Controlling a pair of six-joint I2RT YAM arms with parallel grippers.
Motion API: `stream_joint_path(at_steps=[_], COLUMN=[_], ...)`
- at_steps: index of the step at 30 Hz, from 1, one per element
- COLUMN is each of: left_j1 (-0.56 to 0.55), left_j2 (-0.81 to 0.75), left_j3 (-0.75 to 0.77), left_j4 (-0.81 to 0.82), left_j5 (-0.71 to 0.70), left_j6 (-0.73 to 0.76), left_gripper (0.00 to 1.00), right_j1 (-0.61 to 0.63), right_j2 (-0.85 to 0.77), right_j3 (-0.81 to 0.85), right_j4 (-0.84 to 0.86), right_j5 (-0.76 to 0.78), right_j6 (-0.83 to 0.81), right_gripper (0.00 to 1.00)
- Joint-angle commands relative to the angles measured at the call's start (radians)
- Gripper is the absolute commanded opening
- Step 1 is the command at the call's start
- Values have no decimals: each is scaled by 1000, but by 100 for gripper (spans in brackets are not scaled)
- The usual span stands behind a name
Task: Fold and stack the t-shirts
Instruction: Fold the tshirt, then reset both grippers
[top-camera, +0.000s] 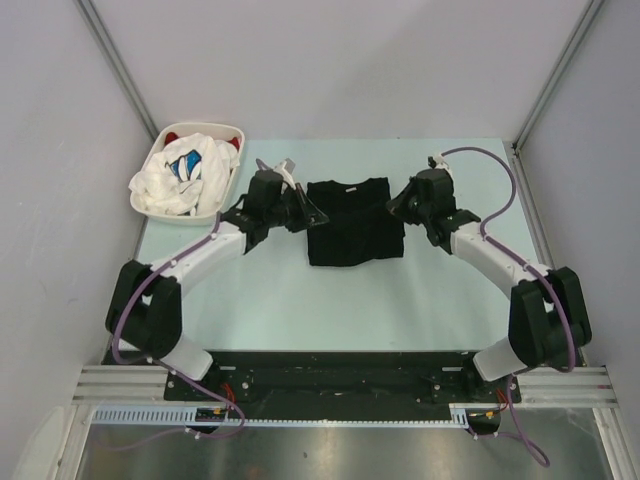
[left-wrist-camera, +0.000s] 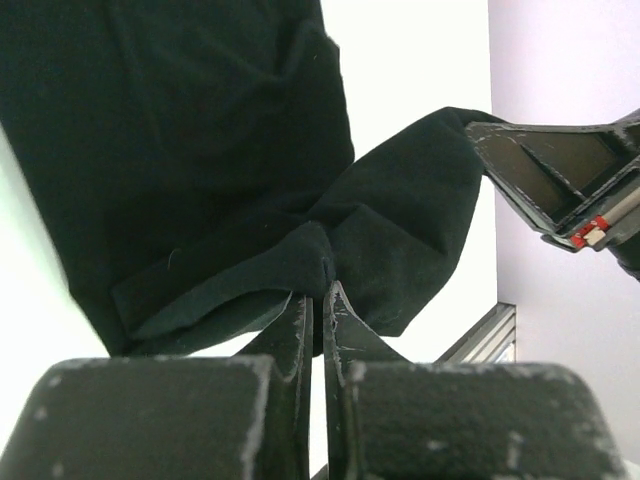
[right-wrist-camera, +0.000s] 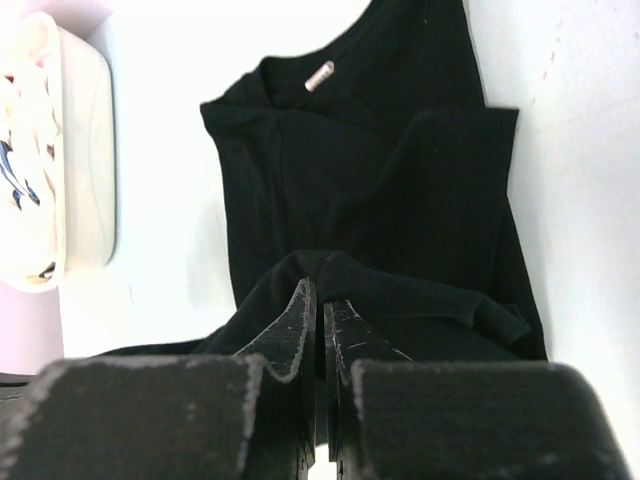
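A plain black t-shirt (top-camera: 350, 222) lies partly folded in the middle of the table, neck toward the far side. My left gripper (top-camera: 307, 208) is shut on its left edge; in the left wrist view the cloth (left-wrist-camera: 230, 180) is pinched between my fingertips (left-wrist-camera: 322, 290) and lifted. My right gripper (top-camera: 397, 208) is shut on its right edge; in the right wrist view the cloth (right-wrist-camera: 380, 190) bunches over my gripper (right-wrist-camera: 320, 285). A white tee with blue print (top-camera: 185, 175) and a bit of red cloth (top-camera: 170, 137) sit in the basket.
A white oval plastic basket (top-camera: 225, 133) stands at the far left corner; its wall also shows in the right wrist view (right-wrist-camera: 85, 160). Grey enclosure walls and metal posts ring the pale green table (top-camera: 420, 300).
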Motion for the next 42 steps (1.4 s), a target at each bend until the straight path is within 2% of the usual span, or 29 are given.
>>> stream_joint_path(at_steps=[1,5,16,21,23,24,25,26,27,28,31,35,40,42], left_j1=[37,67,169,209,223,229,240,245,251,261,266,237,159,130], left_j2=[101,192,410,522,584,612,635,676,692,706,692,536,286,211], left_j3=[127,234,409,544,627,661,691,739,759,778,796,637,418,264], left_j4=[35,21,-22,-65,-86,-120,-128,-129,-131,-133,-123,-103,-120,-84], left_j5=[89,109,135,152,155,155,162,161,155,147,112,52,23,3], left_j6=[16,22,47,62,73,84,87,88,90,90,98,127,122,98], left_gripper=[0,0,0,1,7,15,31,62,99,100,100,100,100,100], right_j1=[-35,-75,-121,-138,-145,-147,-149,-155,-158,-161,-162,-141,-58,-34], right_j2=[75,175,434,560,630,652,680,701,735,746,705,513,329,283], right_j3=[112,187,337,484,538,590,613,636,652,671,647,499,425,373], right_j4=[107,113,145,116,101,104,108,117,154,168,206,276,81,-14], right_j5=[-71,-114,-165,-171,-174,-180,-180,-180,-168,-148,-44,51,100,134], right_j6=[0,6,23,20,20,18,21,20,26,34,-12,-118,-229,-270], right_gripper=[0,0,0,0,0,0,13,33,52,97,100,100,100,100])
